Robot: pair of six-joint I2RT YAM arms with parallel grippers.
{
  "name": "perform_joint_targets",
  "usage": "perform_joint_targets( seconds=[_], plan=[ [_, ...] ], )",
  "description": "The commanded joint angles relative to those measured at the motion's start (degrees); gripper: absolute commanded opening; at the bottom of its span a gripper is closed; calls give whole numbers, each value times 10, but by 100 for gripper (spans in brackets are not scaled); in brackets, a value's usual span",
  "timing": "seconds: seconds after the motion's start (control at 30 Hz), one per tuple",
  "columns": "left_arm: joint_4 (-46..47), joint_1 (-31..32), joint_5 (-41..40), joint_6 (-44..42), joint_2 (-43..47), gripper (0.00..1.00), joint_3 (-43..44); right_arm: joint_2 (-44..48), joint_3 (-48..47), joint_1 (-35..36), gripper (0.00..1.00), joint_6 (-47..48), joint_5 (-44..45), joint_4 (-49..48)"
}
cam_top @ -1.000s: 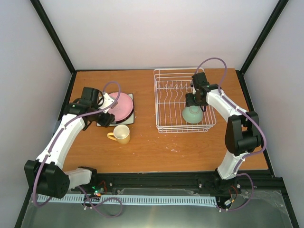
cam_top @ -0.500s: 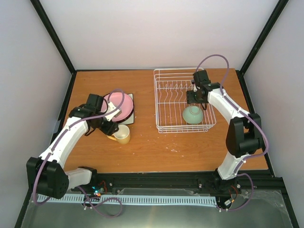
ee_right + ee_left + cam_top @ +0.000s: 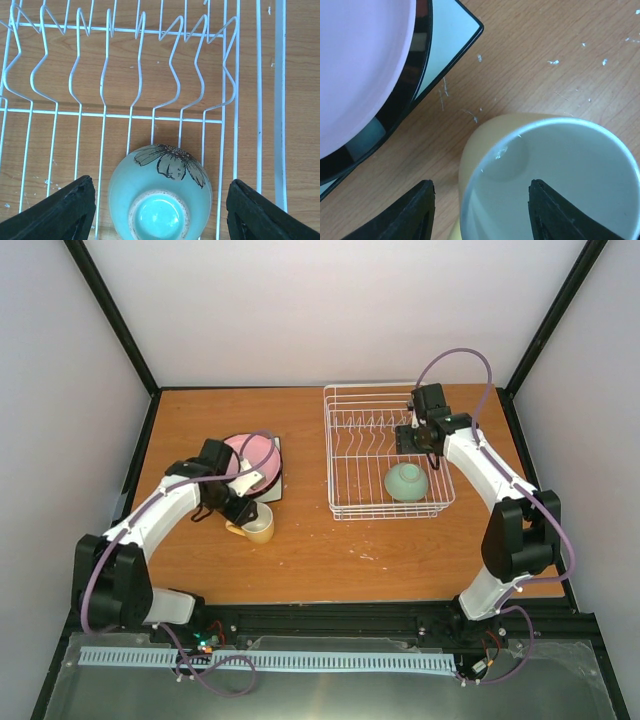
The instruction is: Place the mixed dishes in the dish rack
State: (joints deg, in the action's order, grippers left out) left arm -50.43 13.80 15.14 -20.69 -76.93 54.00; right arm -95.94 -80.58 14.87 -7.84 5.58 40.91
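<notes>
The yellow mug (image 3: pixel 258 523) stands upright on the table just in front of the plate stack. My left gripper (image 3: pixel 240 510) is down at it, open. In the left wrist view one finger (image 3: pixel 417 210) is outside the mug (image 3: pixel 545 175) wall and the other (image 3: pixel 547 210) is inside the cup, with a gap still showing. The pink plate (image 3: pixel 255 462) lies on a black-rimmed plate (image 3: pixel 405 95), which lies on the white square plate (image 3: pixel 450 35). The mint-green bowl (image 3: pixel 406 481) sits upside down in the dish rack (image 3: pixel 355 455). My right gripper (image 3: pixel 418 440) hovers open above the bowl (image 3: pixel 160 195), holding nothing.
The rack's upright tines (image 3: pixel 105 75) stand in a row on the far side of the bowl. Black frame posts and white walls close in the table on three sides. Small white flecks lie on the wood beside the mug.
My left gripper has come off the plate stack towards the near edge and dropped onto the mug, its jaws narrowing a little. My right gripper has drawn back from the bowl, which now rests in the rack.
</notes>
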Motion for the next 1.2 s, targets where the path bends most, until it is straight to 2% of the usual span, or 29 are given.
perform_joint_targets(
  seconds=[0.0, 0.07, 0.13, 0.33, 0.57, 0.67, 0.77, 0.87, 1.0, 1.1, 1.17],
  plan=[
    [31, 7, -3, 10, -26, 52, 21, 18, 1, 1, 71, 4, 6, -3],
    [38, 8, -3, 11, -40, 49, 31, 17, 3, 0, 71, 3, 3, -3],
    [43, 8, 3, 13, -52, 40, 38, 16, 3, -1, 71, 3, 1, -3],
    [38, 13, 13, 20, -81, 1, 64, 13, 7, -2, 71, 5, -5, -4],
    [1, 14, 56, 51, -85, 1, 144, 14, 4, -3, 70, -2, -31, -6],
    [-9, 13, 96, 81, -86, 1, 231, 22, -6, -3, 70, -11, -61, -16],
    [33, 13, 137, 132, -85, 1, 336, 31, -26, -5, 70, -27, -118, -45],
    [139, 12, 172, 217, -85, 1, 373, 43, -47, -7, 70, -39, -228, -89],
    [358, -12, 293, 424, -107, 1, 349, 39, -64, -9, 71, -73, -412, -172],
    [634, -33, 379, 641, -130, 1, 279, 27, -48, -9, 71, -142, -523, -282],
    [853, -41, 398, 781, -156, 0, 241, 25, -16, -9, 71, -208, -566, -390]
  ],
)
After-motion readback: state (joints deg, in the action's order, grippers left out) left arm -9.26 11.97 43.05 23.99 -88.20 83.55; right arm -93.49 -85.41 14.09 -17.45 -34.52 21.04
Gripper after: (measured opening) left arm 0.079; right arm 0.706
